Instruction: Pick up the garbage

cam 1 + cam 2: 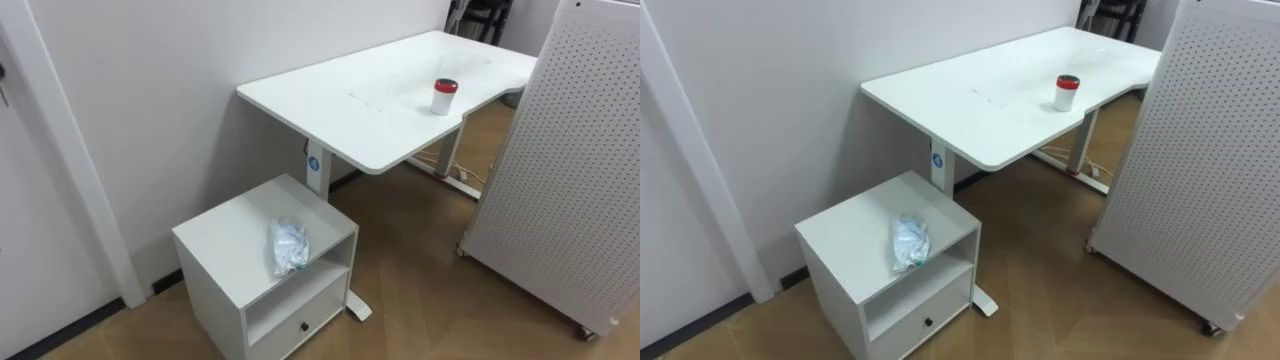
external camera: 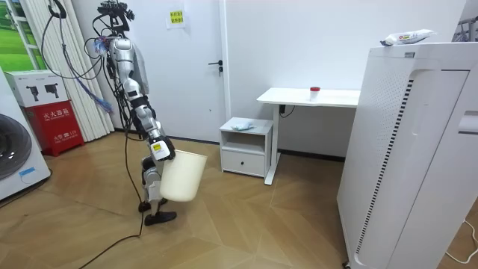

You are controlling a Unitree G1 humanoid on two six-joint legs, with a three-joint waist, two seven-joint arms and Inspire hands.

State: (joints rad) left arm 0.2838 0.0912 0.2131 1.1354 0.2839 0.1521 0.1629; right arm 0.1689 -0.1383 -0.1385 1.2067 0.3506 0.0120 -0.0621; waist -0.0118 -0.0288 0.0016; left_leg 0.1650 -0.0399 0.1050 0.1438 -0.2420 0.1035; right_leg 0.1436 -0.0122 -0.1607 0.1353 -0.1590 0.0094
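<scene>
Room view: the robot stands on a wood-plank floor (image 2: 246, 224), well apart from a low white bedside cabinet with one open shelf and one drawer (image 2: 258, 142) that lies toward the room view's right. Its right hand (image 2: 159, 150), told by the body, hangs low at the end of an outstretched arm. The hand is closed over the upper rim of a white plastic waste bin (image 2: 183, 178), which hangs from it clear of the floor, tilted with its mouth away from the robot. Single fingers are too small to tell apart.

Left eye view: the garbage, a crumpled clear plastic bag (image 1: 289, 245), lies on the cabinet's top near the front edge, above the open shelf. No hand touches it. Just beside the cabinet stands a white rectangular desk with rounded corners (image 1: 340, 95), set along the white wall. One desk leg comes down right next to the cabinet's side. A small white jar with a red lid (image 1: 444, 96) stands upright on the desk near its front edge, well apart from the bag. A tall white perforated unit on castors (image 1: 570, 170) stands to the right of the desk.
</scene>
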